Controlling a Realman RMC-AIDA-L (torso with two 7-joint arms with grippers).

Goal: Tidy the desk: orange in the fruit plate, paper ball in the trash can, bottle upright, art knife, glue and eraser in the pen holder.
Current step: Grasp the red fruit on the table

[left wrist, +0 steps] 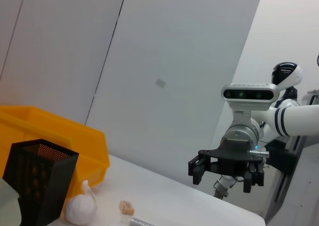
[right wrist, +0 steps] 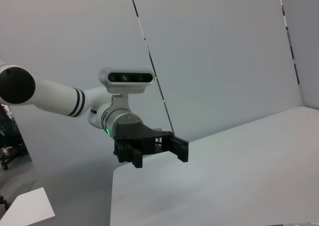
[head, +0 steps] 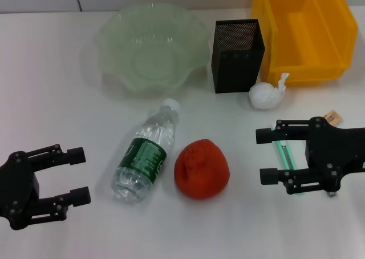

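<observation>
Right tool (head: pixel 262 155) over white desk (head: pixel 57 110)

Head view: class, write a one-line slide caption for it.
Both open grippers, left and right, hover over the desk beside a lying bottle and orange.

I see the clear bottle (head: pixel 146 160) lying on its side mid-desk, cap toward 1 o'clock. The lumpy red-orange orange (head: pixel 201 169) sits just beside it at 3 o'clock, the empty pale-green fruit plate (head: pixel 114 39) at 12.
</observation>
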